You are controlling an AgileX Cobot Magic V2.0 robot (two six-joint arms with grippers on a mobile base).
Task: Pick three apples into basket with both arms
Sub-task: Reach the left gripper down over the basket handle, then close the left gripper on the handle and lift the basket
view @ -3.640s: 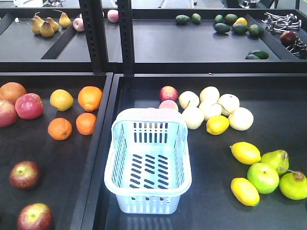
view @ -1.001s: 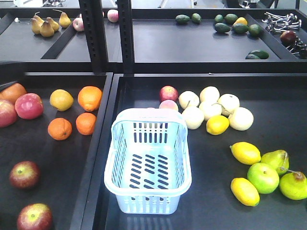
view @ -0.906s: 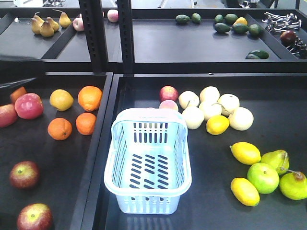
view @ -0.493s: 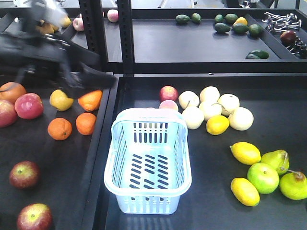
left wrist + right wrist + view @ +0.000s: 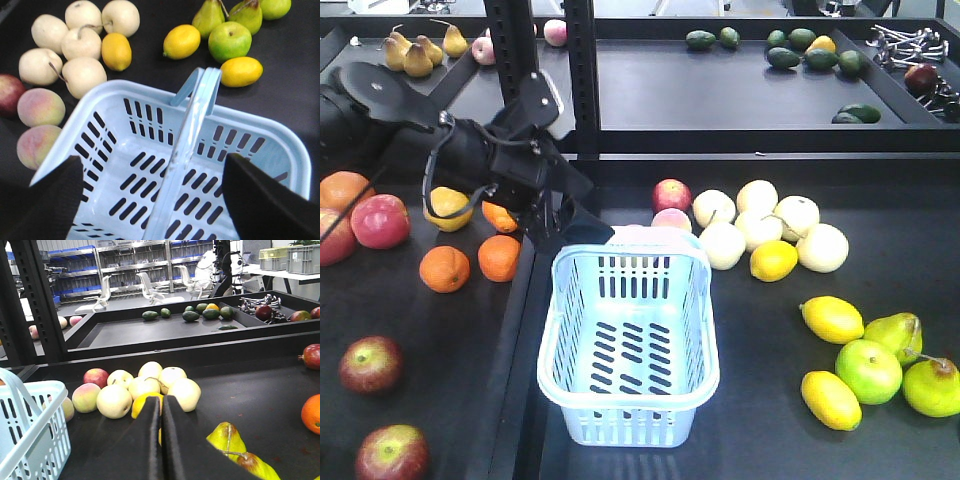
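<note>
The pale blue basket (image 5: pixel 630 425) stands empty in the middle tray. Two dark red apples (image 5: pixel 370 363) (image 5: pixel 392 452) lie at the front of the left tray. Another red apple (image 5: pixel 672 195) sits behind the basket next to the pale fruit. My left gripper (image 5: pixel 576 226) reaches in from the left and hovers over the basket's far left corner. In the left wrist view the left gripper (image 5: pixel 152 165) is open, one finger on each side of the basket's handle (image 5: pixel 192 120), holding nothing. The right gripper (image 5: pixel 161 402) is shut and empty, low over the right tray; the front view does not show it.
Oranges (image 5: pixel 500 257) and pink-red apples (image 5: pixel 380 220) lie under and beside the left arm. Pale round fruit and a lemon (image 5: pixel 773 260) sit behind the basket on the right. Lemons, a green apple (image 5: pixel 867 370) and pears lie at the far right. A black upright post (image 5: pixel 582 75) stands behind.
The left arm swung in from the left edge and now hangs over the basket's far left corner. No fruit and no basket has moved.
</note>
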